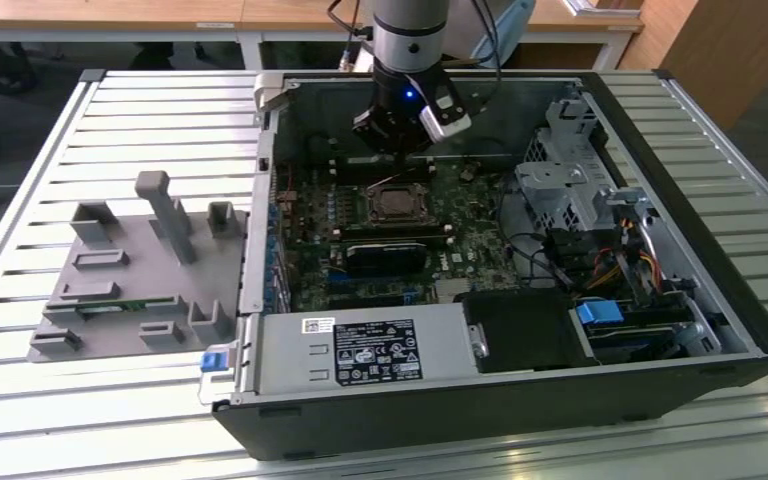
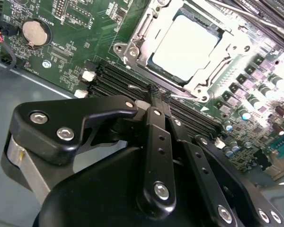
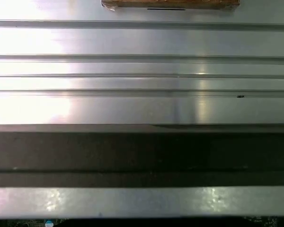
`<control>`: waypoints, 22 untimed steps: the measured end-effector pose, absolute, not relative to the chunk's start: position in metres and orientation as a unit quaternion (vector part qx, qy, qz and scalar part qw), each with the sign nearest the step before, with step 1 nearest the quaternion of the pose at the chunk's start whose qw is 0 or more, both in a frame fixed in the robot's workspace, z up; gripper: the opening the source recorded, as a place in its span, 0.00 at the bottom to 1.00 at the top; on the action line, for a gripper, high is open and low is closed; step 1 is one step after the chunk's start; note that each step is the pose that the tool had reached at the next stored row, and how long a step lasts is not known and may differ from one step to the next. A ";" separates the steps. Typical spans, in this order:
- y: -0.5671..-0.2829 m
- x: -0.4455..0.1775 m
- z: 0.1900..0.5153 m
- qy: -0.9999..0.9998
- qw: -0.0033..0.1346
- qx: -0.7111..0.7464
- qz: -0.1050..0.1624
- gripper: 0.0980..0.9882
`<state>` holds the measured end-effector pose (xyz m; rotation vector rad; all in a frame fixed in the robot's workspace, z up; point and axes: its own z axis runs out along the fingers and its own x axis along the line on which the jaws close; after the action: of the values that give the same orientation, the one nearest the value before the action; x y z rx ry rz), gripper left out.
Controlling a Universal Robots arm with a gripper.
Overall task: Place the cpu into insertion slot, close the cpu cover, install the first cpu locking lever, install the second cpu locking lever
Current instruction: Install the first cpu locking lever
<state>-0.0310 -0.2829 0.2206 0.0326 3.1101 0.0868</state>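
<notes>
Second wrist view: cpu (image 2: 187,42) seated in insertion slot (image 2: 155,66), cpu cover (image 2: 142,40) down over it. Gripper (image 2: 160,93) pinched together, holding a cpu locking lever, above memory slots (image 2: 113,80). Likely risk: off-line tips scrape slots or board.

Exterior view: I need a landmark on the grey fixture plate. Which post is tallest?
The slim grey post near the far edge of the plate; it rises well above the squat blocks and shorter posts around it.

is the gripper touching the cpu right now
Apart. In the second wrist view the gripper ends over the memory slots, with the cpu cover between it and the cpu.
</notes>
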 end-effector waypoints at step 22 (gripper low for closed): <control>-0.281 -0.020 0.203 0.999 0.015 0.010 0.026 0.01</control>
<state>-0.0203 -0.2806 0.2027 0.0325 3.1102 0.0816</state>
